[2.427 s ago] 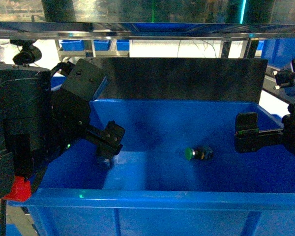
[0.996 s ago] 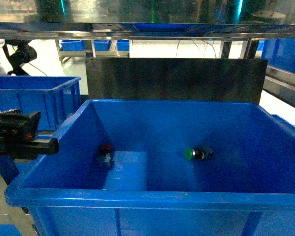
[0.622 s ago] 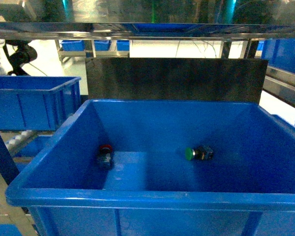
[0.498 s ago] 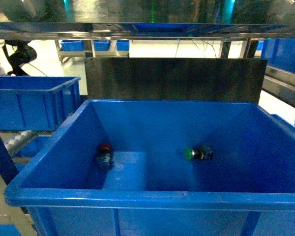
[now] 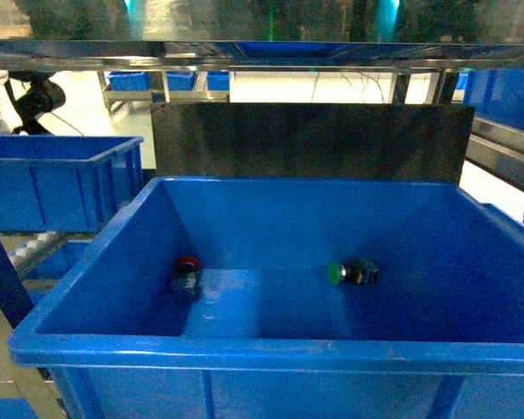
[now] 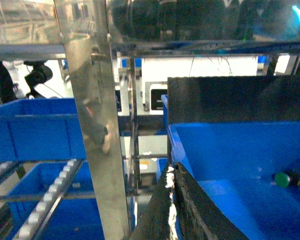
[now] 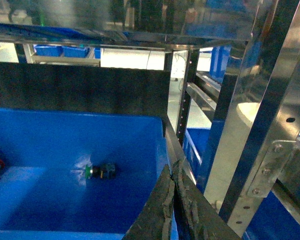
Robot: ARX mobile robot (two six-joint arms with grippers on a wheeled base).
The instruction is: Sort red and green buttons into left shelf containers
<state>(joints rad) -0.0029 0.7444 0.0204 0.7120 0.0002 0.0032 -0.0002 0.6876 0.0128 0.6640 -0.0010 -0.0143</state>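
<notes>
Currently red button [image 5: 187,264] and green button [image 5: 336,273] on blue bin [image 5: 271,351] floor; left gripper [image 6: 172,186] pressed together outside bin's left wall; right gripper [image 7: 172,186] likewise closed, right of green button.

Red button [image 5: 188,264]: red cap on dark body, on floor of big blue bin [image 5: 271,353], near left wall. Green button [image 5: 335,273]: on its side mid-floor, cap facing left, dark body behind. Well apart. Second blue bin [image 5: 61,148] stands left, beyond.
</notes>
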